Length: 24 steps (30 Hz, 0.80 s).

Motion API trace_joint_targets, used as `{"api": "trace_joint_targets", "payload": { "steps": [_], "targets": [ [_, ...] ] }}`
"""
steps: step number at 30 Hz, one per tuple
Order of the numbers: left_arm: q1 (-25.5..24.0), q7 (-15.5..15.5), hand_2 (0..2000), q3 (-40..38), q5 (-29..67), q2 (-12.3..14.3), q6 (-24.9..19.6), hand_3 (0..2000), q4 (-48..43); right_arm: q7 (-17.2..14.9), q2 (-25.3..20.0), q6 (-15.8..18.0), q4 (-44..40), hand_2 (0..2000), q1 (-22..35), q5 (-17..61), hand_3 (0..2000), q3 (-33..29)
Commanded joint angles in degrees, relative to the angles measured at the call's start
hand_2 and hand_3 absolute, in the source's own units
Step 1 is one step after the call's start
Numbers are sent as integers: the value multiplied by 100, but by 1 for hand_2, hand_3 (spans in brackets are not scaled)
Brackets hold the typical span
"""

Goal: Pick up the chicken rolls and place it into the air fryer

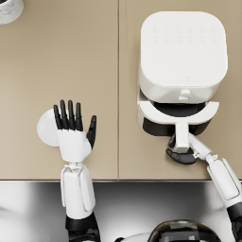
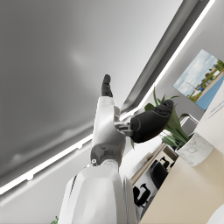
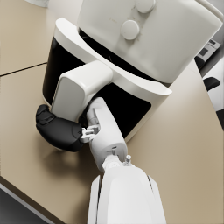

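Chicken rolls are not visible to you; the raised, empty, spread left hand (image 1: 73,132) covers about the right half of a white plate (image 1: 45,127). Your right hand (image 1: 182,150) grips the drawer handle (image 1: 181,137) of the air fryer (image 1: 182,56), across the table (image 1: 104,71).

left hand (image 1: 73,134) raised, fingers spread, right hand (image 1: 182,150) curled closed
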Motion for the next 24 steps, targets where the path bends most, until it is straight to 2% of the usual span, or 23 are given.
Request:
{"api": "trace_joint_targets", "payload": {
  "steps": [1,7,11,15,21,24],
  "targets": [
    [-9,0,0,1,0,-3,0,0,-12,-2,-984,-11,471,2000,803,1,2000,310],
    [-50,0,0,32,0,-14,0,0,-87,85,-1080,-76,-172,2000,1281,-4,2000,572],
    [78,0,0,81,0,-40,0,0,-113,133,-1165,-81,-596,2000,1520,-10,2000,569],
    [-16,0,0,84,0,-40,0,0,-84,135,-1353,-55,-1176,2000,1812,-13,2000,588],
    [112,0,0,102,0,-65,0,0,7,146,-1541,-38,-1898,2000,2222,-14,2000,914],
    [26,0,0,75,0,-63,0,0,-2,141,-1496,-48,-1999,2000,2363,-13,2000,1179]
  ]
}}
